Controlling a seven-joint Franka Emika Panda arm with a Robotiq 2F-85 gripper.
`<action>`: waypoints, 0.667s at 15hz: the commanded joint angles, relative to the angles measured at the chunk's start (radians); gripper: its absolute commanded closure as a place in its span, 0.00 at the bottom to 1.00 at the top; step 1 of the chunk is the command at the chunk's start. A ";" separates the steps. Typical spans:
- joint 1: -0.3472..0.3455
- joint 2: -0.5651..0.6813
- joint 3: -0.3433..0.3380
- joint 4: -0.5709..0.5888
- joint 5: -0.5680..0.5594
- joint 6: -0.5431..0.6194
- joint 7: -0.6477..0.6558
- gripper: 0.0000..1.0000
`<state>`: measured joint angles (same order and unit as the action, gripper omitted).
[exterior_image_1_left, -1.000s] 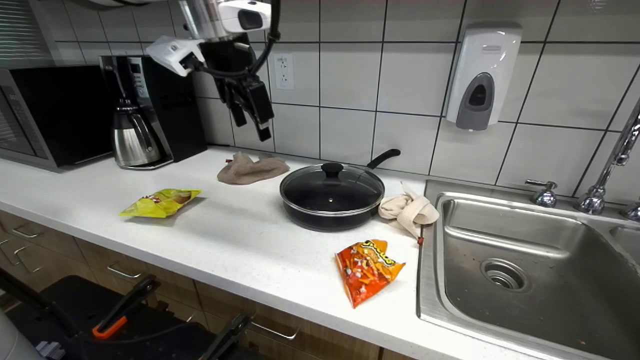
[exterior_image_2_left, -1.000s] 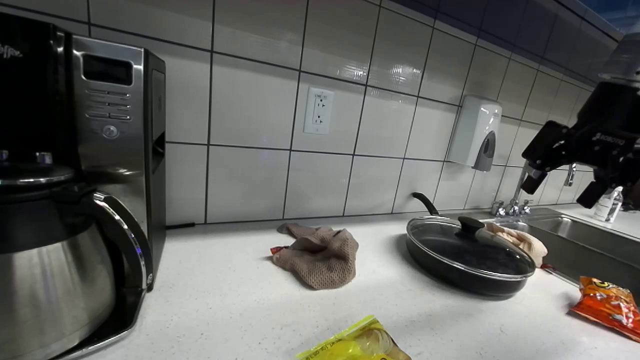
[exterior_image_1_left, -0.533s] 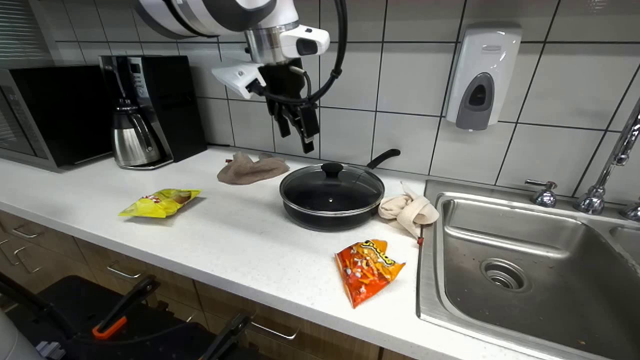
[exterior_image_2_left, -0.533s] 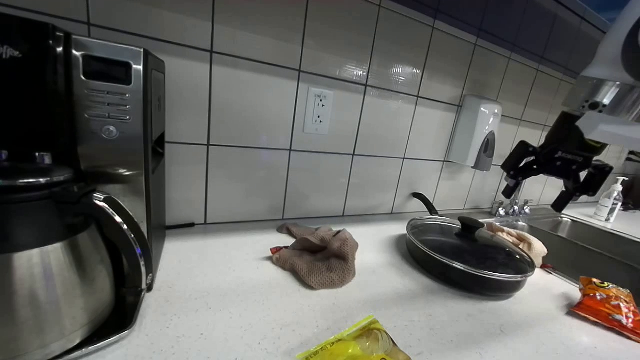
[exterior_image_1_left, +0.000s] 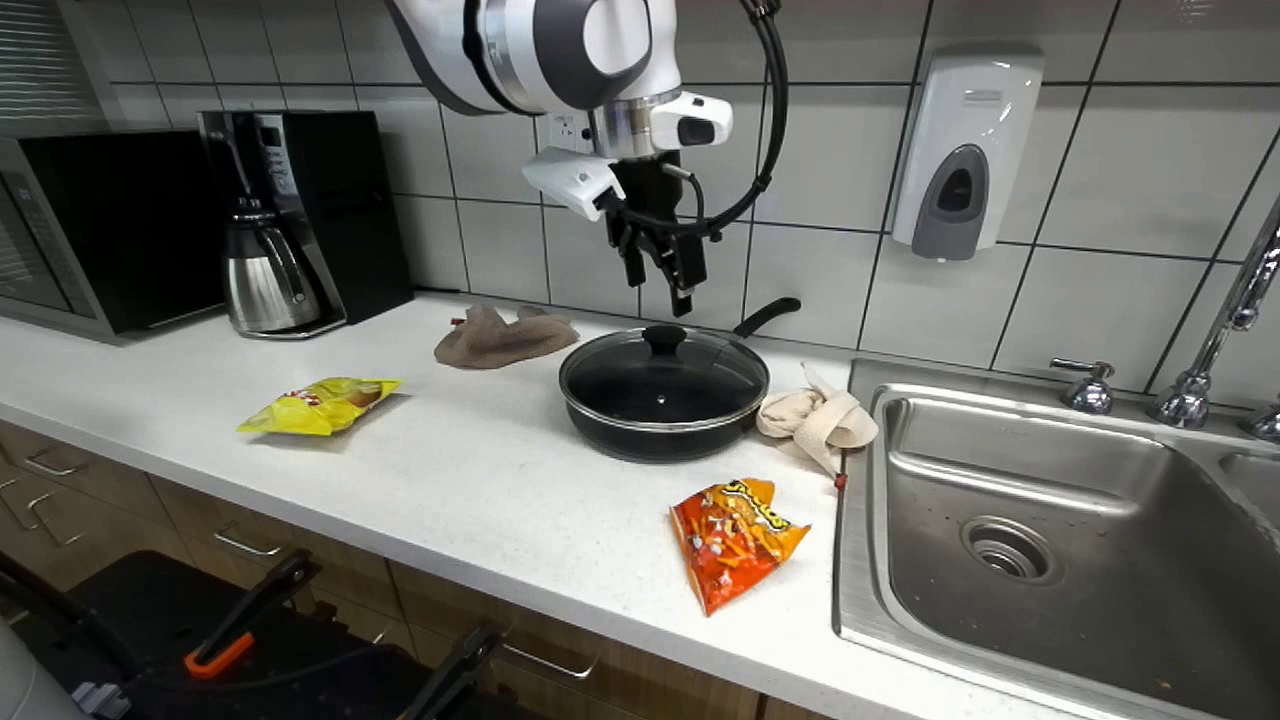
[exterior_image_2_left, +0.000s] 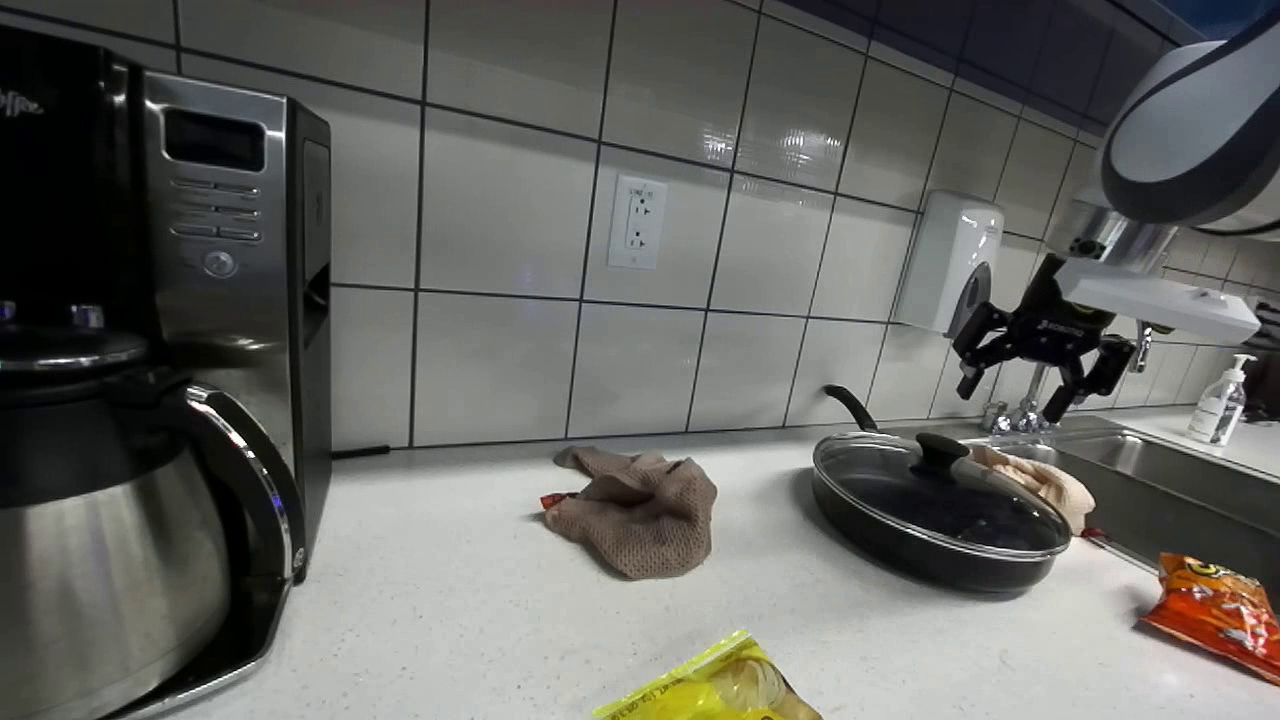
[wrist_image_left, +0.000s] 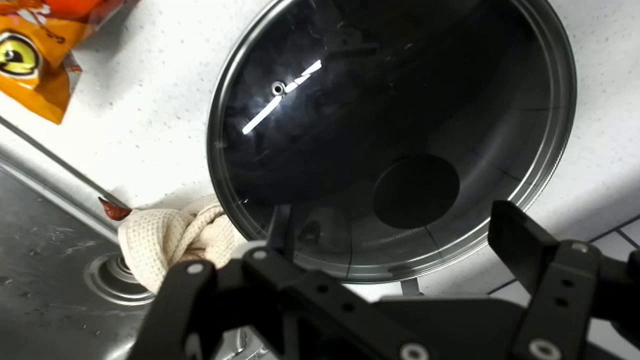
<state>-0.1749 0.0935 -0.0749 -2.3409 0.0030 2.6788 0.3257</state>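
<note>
Seemingly, one spread tool (exterior_image_2_left: 1013, 397) hovers above one pan (exterior_image_1_left: 655, 446) (two cloths (exterior_image_1_left: 505, 340) (exterior_image_1_left: 825, 425) nearby).

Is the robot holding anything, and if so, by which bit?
Nothing is held: the open pincer hangs above the glass lid, its jaws apart and clear of the black knob.

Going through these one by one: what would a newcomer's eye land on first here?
Probably the open gripper, hanging above the black lidded pan. After that, the loud colors: the red-and-orange snack bag near the sink, and the yellow bag farther along the counter, nearer the coffee maker.
</note>
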 joint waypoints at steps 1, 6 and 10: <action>0.021 0.110 -0.016 0.125 0.071 -0.022 -0.056 0.00; 0.021 0.168 -0.019 0.183 0.124 -0.051 -0.118 0.00; 0.034 0.163 -0.028 0.156 0.118 -0.016 -0.093 0.00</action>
<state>-0.1596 0.2571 -0.0846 -2.1866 0.1122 2.6665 0.2382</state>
